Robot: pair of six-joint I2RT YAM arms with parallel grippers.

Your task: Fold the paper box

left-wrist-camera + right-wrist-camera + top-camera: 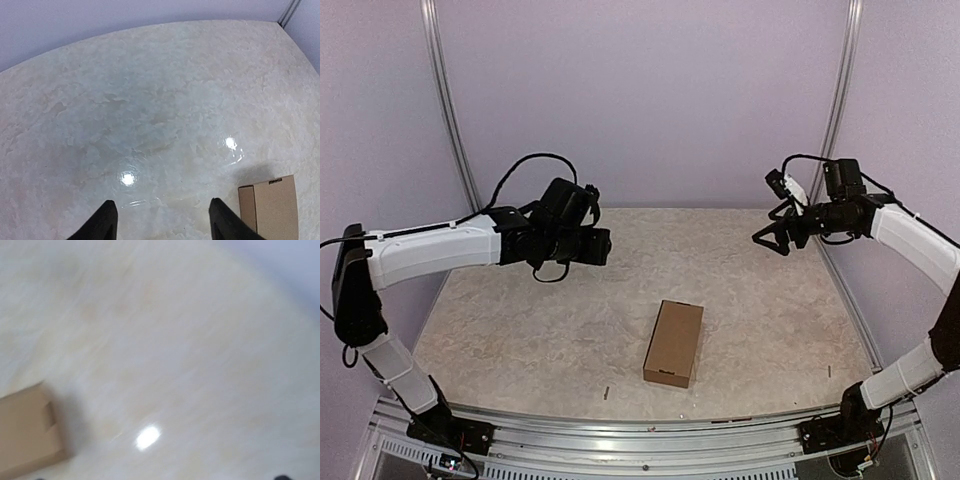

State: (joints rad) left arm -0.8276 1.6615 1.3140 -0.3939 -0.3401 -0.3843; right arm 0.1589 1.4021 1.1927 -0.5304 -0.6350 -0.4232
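**Item:** paper box (673, 343), plain brown cardboard, folded shut into a shallow rectangular block with the lid down

**Location:** lies flat on the worktop (520, 320), close to the middle and a little toward the near edge. Its long side runs near to far, with the far end leaning slightly right. Nothing touches it. A small dark slot mark shows at the top edge of the near end.

**Other views of the item:**
- Left wrist view: one end sits in the lower right corner (272, 207), beside the right-hand finger but apart from it.
- Right wrist view: a brown corner at lower left (27, 430) (this view is badly blurred, so no detail can be read).

**Left pincer** (603, 245): raised above the worktop, beyond and to the left of the box, well apart from it. Its fingers (102, 222) stand apart, with only bare worktop between them.

**Right pincer** (770, 242): raised at the far right, well apart from the box. Its jaws are spread in a wide V and carry nothing.

**Surroundings:**
- The worktop is pale with a marbled pattern.
- It carries two small dark specks, one near the front edge (606, 392) and one at the right (828, 371).
- A lamp glint (128, 177) shows on its surface.
- A metal rail (650, 440) runs along the near edge.
- Pale lilac walls (640, 100) stand behind
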